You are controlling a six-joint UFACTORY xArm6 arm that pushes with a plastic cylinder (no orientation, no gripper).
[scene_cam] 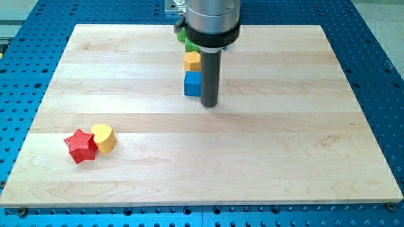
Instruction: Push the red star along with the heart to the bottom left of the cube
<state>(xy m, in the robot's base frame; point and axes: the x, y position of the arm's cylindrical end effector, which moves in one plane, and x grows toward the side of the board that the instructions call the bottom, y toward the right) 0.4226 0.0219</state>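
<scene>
Pale wooden board (265, 164): small rigid red plastic star (80, 145) touching yellow plastic heart (104, 137), likely light and slidy, push star's far-left side; my tip (209, 104), holding nothing, sits just right of blue plastic cube (192, 84).

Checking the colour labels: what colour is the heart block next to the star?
Yellow: the heart touches the red star, seen in the camera view.

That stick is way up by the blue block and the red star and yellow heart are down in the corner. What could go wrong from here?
1. My tip stands right beside the blue cube; moving off carelessly could nudge it and shift the target.
2. The red star and yellow heart touch but are separate; an off-centre push may split them.
3. Both sit near the board's left edge, leaving little room to get behind them.
</scene>
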